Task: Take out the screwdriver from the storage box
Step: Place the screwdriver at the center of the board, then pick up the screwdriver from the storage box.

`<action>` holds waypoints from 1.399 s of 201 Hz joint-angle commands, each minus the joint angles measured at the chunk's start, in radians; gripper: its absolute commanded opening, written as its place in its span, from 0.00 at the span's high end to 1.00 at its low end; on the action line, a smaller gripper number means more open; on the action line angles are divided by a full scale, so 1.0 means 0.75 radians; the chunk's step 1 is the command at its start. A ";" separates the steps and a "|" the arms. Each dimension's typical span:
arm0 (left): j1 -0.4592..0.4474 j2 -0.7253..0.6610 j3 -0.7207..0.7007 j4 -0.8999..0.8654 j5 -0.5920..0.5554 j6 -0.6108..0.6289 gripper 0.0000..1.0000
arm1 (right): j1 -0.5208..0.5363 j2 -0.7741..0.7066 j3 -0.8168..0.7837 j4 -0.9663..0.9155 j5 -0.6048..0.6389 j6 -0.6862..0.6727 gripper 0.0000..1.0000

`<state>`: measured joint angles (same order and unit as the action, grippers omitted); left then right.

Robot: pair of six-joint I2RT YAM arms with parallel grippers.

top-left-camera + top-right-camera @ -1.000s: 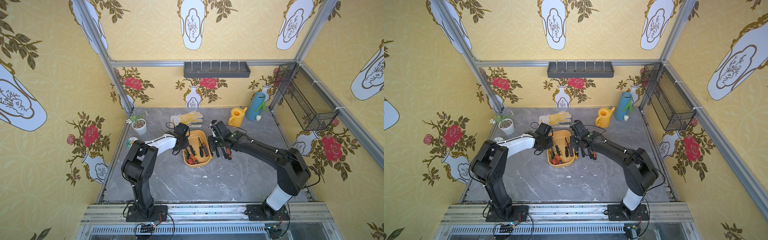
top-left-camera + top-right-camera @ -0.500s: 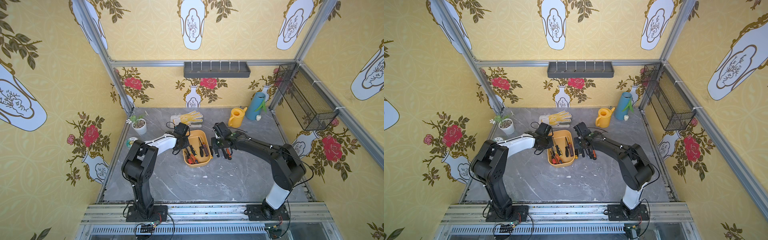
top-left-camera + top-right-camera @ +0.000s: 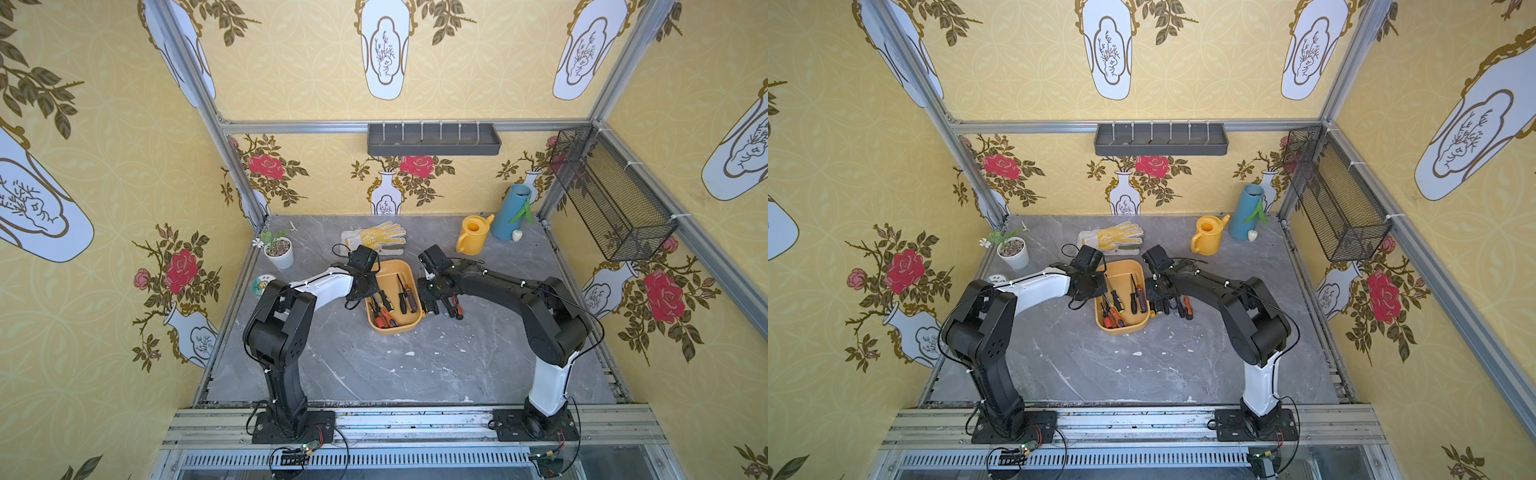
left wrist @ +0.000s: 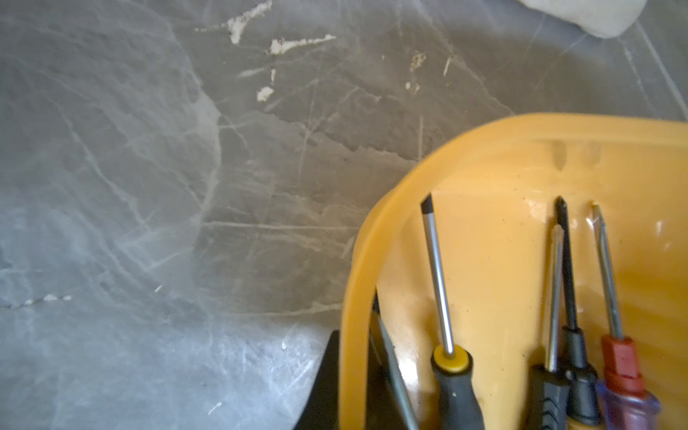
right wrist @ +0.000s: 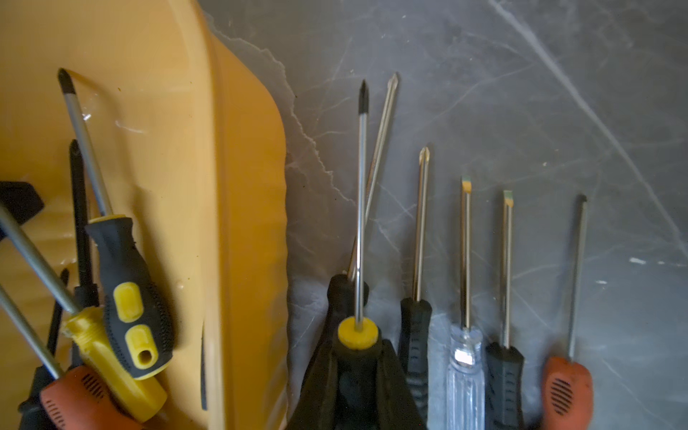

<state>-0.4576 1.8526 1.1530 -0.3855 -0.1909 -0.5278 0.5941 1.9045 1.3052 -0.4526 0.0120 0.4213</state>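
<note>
The yellow-orange storage box sits mid-table with several screwdrivers lying in it. My left gripper is shut on the box's left rim, one finger outside and one inside. My right gripper is just outside the box's right wall. It is shut on a screwdriver with a black handle and a yellow collar. This one hangs over the grey table at the box end of a row of several screwdrivers, its shaft crossing another's.
Behind the box lie a yellow work glove, a yellow watering can and a blue vase. A small potted plant stands at the back left. A dark wall tray and a mesh basket hang on the walls.
The right arm's elbow has swung in toward the middle, while its gripper stays beside the box's right wall with the screwdriver. The left arm and the box have not moved.
</note>
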 commanded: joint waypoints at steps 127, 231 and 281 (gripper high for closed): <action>0.001 0.028 -0.034 -0.115 0.015 -0.004 1.00 | 0.016 -0.053 0.001 -0.041 0.065 -0.001 0.50; 0.001 0.021 -0.013 -0.122 0.016 0.010 1.00 | 0.087 -0.137 0.112 -0.098 0.032 -0.087 0.50; 0.001 0.017 0.002 -0.125 0.017 0.010 1.00 | 0.118 -0.036 0.209 -0.186 -0.057 -0.097 0.50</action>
<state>-0.4583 1.8523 1.1629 -0.3908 -0.1894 -0.5236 0.6750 1.8519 1.4448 -0.5491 0.0166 0.3618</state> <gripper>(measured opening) 0.099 0.499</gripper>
